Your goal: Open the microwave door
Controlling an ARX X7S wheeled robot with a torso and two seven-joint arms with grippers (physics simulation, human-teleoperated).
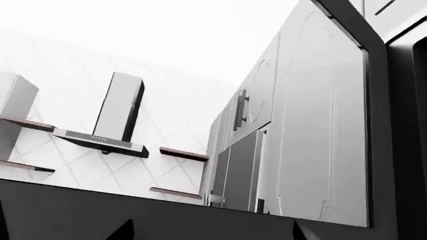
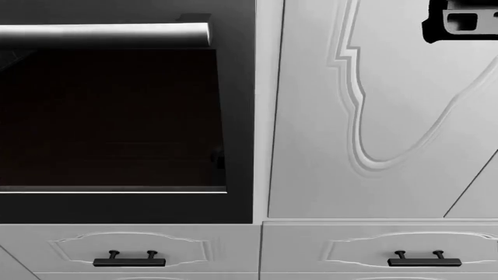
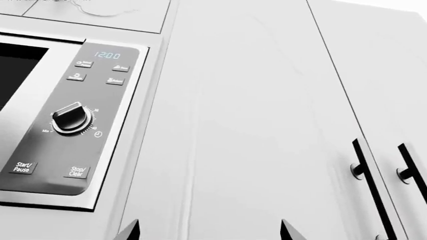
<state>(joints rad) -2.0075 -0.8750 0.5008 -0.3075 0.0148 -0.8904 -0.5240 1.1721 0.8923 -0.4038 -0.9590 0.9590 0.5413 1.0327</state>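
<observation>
The microwave shows in the right wrist view. Its grey control panel (image 3: 73, 120) carries a clock reading, a dial and Start and Stop buttons. Only a dark corner of the door window (image 3: 13, 70) shows at the frame's edge. My right gripper (image 3: 209, 231) is open, its two tips wide apart in front of the white cabinet panel (image 3: 247, 130) beside the microwave. My left gripper (image 1: 212, 232) is also open, close to a dark-framed glossy panel (image 1: 200, 215) that mirrors the kitchen. I cannot tell which appliance that panel belongs to. Neither gripper holds anything.
In the head view, a black built-in oven (image 2: 109, 116) with a silver bar handle (image 2: 105, 34) fills the left. White cabinet fronts (image 2: 389, 116) and drawers with black handles (image 2: 129, 261) surround it. A dark piece of my right arm (image 2: 459, 20) shows at the top right. Tall doors have black handles (image 3: 370, 185).
</observation>
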